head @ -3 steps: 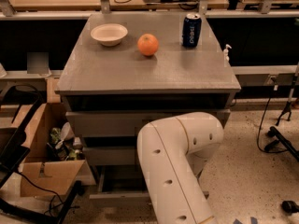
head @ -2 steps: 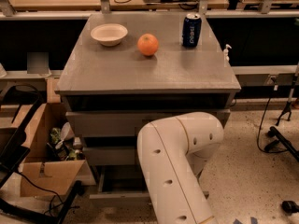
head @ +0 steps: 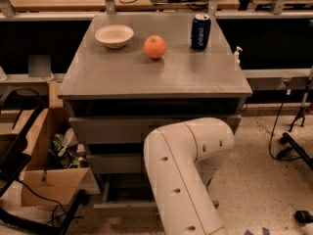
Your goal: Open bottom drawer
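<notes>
Big white arm fills the front of the grey bench, so the pincer's hidden behind it. Bottom drawer sticks out past the two above. On top: a bowl, an orange, a Pepsi can.

"pepsi" in white on the blue can, right of the orange — gripper hidden, low before the orange.

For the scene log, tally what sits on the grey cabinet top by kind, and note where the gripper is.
Bowl: 1
Orange: 1
Soda can: 1
Total: 3
Gripper: not in view; only the white arm shows, low in front of the cabinet.
</notes>
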Available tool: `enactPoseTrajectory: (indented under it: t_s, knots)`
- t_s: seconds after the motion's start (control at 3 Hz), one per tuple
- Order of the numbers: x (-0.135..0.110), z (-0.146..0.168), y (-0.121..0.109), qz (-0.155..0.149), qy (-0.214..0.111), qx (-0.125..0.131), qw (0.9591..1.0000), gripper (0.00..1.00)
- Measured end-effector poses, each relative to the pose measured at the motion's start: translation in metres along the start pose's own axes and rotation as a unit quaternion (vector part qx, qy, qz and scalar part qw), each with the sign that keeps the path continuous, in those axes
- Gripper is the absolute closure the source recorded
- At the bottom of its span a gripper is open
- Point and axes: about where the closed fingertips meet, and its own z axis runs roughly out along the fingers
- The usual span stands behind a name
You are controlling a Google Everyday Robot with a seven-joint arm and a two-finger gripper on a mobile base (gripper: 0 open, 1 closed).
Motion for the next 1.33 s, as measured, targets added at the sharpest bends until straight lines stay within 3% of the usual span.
enactPoseTrajectory:
  t_s: [1.33]
  knots:
    - [0.0000, -0.0003, 0.0001, 0.000, 0.000, 0.000, 1.0000, 1.00]
